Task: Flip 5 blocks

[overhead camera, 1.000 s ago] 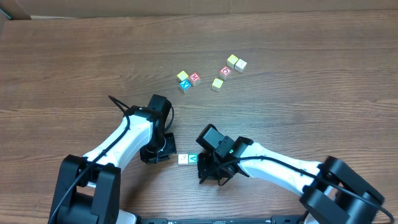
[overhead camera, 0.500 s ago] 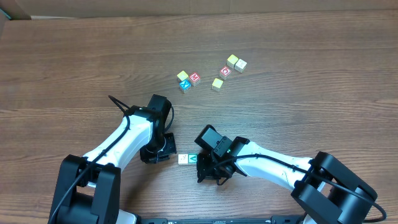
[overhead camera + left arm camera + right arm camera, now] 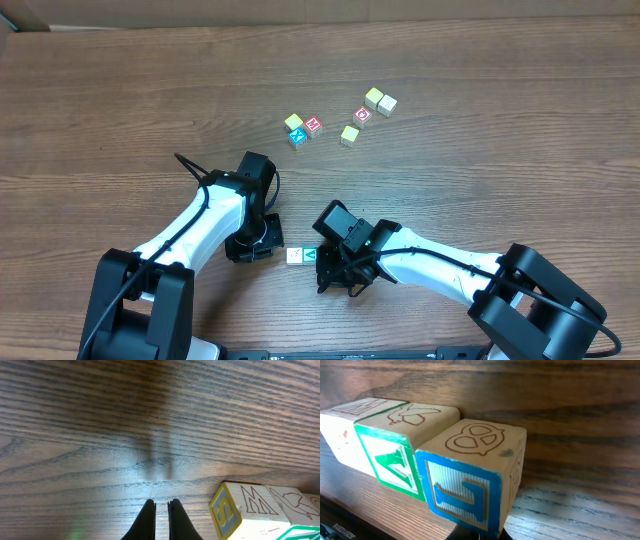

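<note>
Three blocks (image 3: 405, 445) sit in a touching row on the wooden surface (image 3: 480, 180) between the two arms: a white block (image 3: 295, 256), a green block (image 3: 310, 255) and a blue block (image 3: 470, 475). In the overhead view the blue one is hidden beneath the right arm. Seven more blocks (image 3: 350, 134) lie in a loose cluster, farther up the surface.

The left gripper (image 3: 161, 512) is closed to a thin slit with nothing in it, just beside the white block. The right gripper (image 3: 330, 268) is closed too, and no block appears to be held; the blue block stands right at its tips.

The likely hazard is crowding. Because the three blocks touch, tipping one could drag or topple its neighbour. A closed gripper pushing low might also skid a block across the smooth wood rather than roll it. With both arms this near, they could clash.

Legible marks: a yellow "S" in a yellow frame and an outlined "M" on the white block, a duck outline on the green block's top, and a pretzel outline on the blue block's top. The green and blue letters sit sideways and cannot be read with confidence.
</note>
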`<action>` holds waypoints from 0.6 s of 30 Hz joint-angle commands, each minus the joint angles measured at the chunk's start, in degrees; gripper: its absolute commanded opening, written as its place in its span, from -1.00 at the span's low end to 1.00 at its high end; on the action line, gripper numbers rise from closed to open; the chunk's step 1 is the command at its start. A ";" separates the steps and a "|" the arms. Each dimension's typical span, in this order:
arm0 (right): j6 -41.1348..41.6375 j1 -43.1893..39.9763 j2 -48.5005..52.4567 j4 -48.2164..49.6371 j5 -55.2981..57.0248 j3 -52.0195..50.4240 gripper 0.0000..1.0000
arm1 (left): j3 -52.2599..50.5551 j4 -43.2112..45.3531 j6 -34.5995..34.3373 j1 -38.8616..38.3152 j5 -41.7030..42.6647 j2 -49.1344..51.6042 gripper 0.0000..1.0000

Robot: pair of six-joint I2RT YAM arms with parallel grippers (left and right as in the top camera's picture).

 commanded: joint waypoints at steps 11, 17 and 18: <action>0.24 0.07 0.02 0.28 0.46 -0.22 -0.92 | 1.05 -0.31 1.11 -0.39 0.48 0.48 -0.92; 0.00 1.44 -0.96 0.26 0.59 -0.20 -0.92 | 1.05 -0.55 1.11 -0.39 0.48 0.48 -0.91; -0.24 2.01 -1.70 0.26 1.31 -0.20 -0.92 | 1.05 -0.61 1.11 -0.39 0.48 0.48 -0.92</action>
